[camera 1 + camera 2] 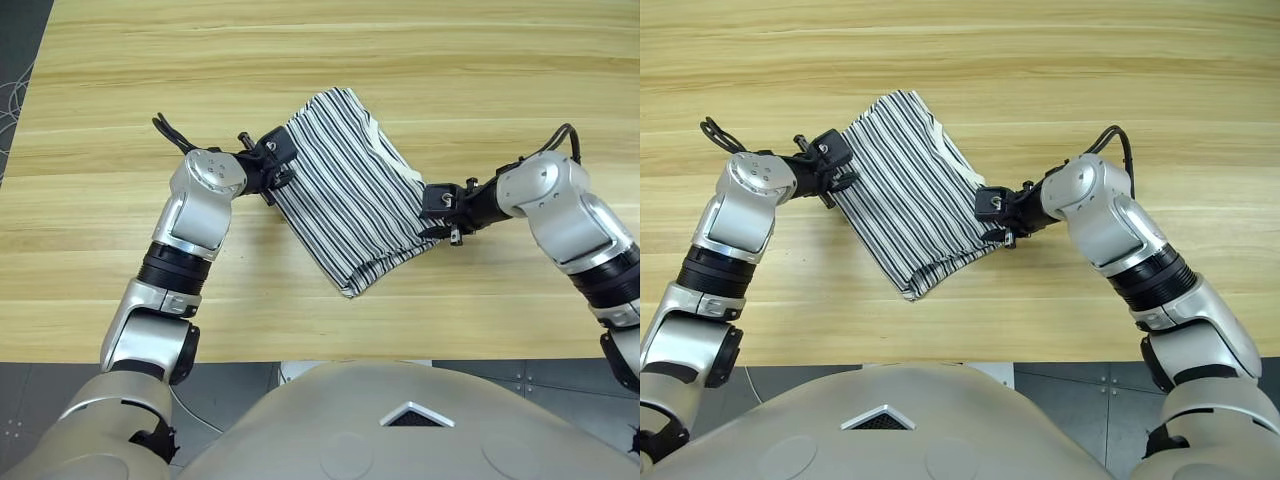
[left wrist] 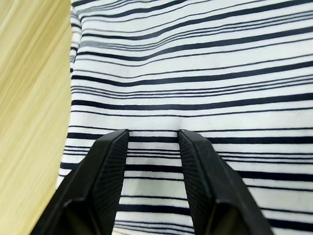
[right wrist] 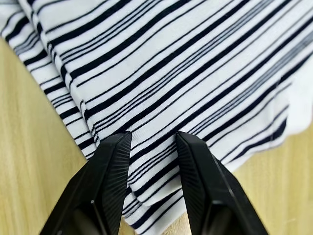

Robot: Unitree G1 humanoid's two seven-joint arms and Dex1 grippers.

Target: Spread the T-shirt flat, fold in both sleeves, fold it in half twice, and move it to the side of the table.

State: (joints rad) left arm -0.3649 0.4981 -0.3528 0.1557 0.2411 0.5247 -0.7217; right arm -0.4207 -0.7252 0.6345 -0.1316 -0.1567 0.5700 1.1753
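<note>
A folded T-shirt (image 1: 350, 205) lies on a pale wooden table (image 1: 470, 60), near the middle and a little toward the front edge. It is white with thin dark stripes, grouped in bands that run along its length. The shirt is folded into a compact oblong and sits at a slant, one short end pointing toward the far side and the other toward the robot. A strip of plain white collar (image 1: 388, 152) shows along its right edge near the far end. The near corner shows several stacked layers of cloth.

The left gripper (image 1: 284, 168) is at the shirt's left edge near the far corner. Seen from the left wrist, its two black ribbed fingers (image 2: 110, 166) stand a narrow gap apart over the striped cloth, which lies flat and smooth between them.

The right gripper (image 1: 430, 212) is at the shirt's right edge, just beside the collar strip. From the right wrist, its fingers (image 3: 112, 176) are also slightly parted, tips over the folded edge where the layers meet the wood
</note>
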